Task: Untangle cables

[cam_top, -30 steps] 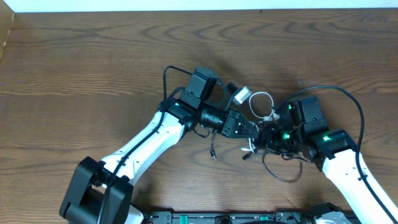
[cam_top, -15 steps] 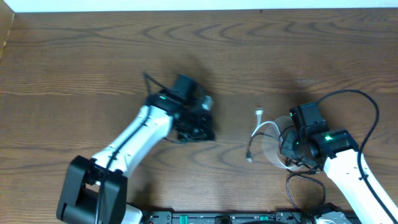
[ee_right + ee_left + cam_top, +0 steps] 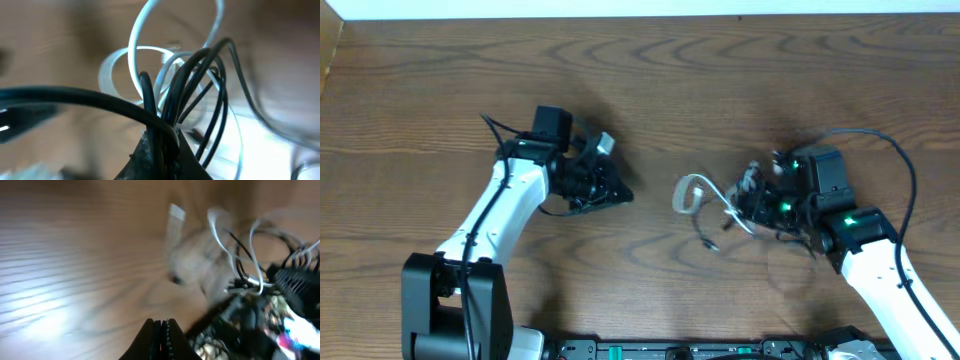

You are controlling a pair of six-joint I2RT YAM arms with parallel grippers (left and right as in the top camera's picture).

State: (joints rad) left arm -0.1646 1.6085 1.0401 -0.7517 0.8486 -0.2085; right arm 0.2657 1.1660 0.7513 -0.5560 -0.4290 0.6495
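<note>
The cables hang tangled from my right gripper (image 3: 748, 206), right of the table's middle. The white cable (image 3: 688, 192) loops out to the left of it, and the black cable (image 3: 706, 233) trails below toward the front. In the right wrist view my right gripper (image 3: 161, 138) is shut on several strands of the black cable (image 3: 220, 100), with loops of the white cable (image 3: 134, 47) behind them. My left gripper (image 3: 618, 194) is well to the left of the bundle. Its jaws are shut with nothing between them (image 3: 161, 325). Its blurred view shows the white cable (image 3: 216, 227) ahead.
The wooden table (image 3: 440, 90) runs to a white wall at the back and a box edge at the far left. The thick black wire (image 3: 905, 175) of my right arm arcs over its wrist. My right arm (image 3: 295, 280) fills the left wrist view's lower right.
The two grippers were close together at the bundle a second ago. My left arm has swung away to the left, empty. My right gripper has carried the cables slightly toward the back.
</note>
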